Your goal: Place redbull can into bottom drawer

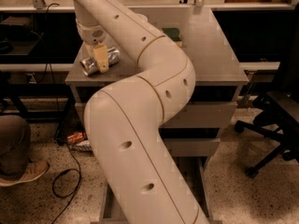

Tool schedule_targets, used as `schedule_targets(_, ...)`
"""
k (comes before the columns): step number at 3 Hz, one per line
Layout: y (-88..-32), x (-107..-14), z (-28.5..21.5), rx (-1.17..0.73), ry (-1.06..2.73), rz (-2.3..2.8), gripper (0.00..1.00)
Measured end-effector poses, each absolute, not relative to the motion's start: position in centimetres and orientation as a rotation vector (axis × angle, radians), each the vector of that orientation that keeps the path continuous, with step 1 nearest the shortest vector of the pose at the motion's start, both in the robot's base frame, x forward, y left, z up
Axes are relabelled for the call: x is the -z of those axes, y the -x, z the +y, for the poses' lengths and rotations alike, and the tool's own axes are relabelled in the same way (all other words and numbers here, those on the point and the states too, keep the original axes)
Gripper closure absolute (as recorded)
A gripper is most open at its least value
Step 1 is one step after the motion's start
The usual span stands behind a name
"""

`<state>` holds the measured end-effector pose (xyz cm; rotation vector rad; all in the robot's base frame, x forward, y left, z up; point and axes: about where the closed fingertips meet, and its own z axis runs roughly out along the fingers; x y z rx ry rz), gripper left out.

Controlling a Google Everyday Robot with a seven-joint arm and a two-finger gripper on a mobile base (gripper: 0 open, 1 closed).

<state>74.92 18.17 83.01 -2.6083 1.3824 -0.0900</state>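
Observation:
The redbull can (111, 56) is a shiny silver can lying on its side at the front left corner of the grey cabinet top (219, 55). My gripper (99, 59) hangs from the white arm straight down onto the middle of the can, its yellowish tip crossing in front of it. The bottom drawer (204, 190) is pulled out at floor level below the two upper drawer fronts. My arm's big white links hide most of the drawer; only its grey side walls show.
A green object (174, 33) lies at the back of the cabinet top. A black office chair (273, 125) stands to the right. A person's leg and shoe (21, 164) are at the left. A cable (65, 181) and an orange packet (76, 137) lie on the floor.

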Motion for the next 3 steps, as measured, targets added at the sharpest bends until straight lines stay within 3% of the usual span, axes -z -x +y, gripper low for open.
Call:
schedule_targets(1,-74.92,-83.29,18.16,0.09,2.608,1.383,1.0)
schedule_targets(3,-74.89,-83.43,17.7,0.09,2.596,1.401,1.0)
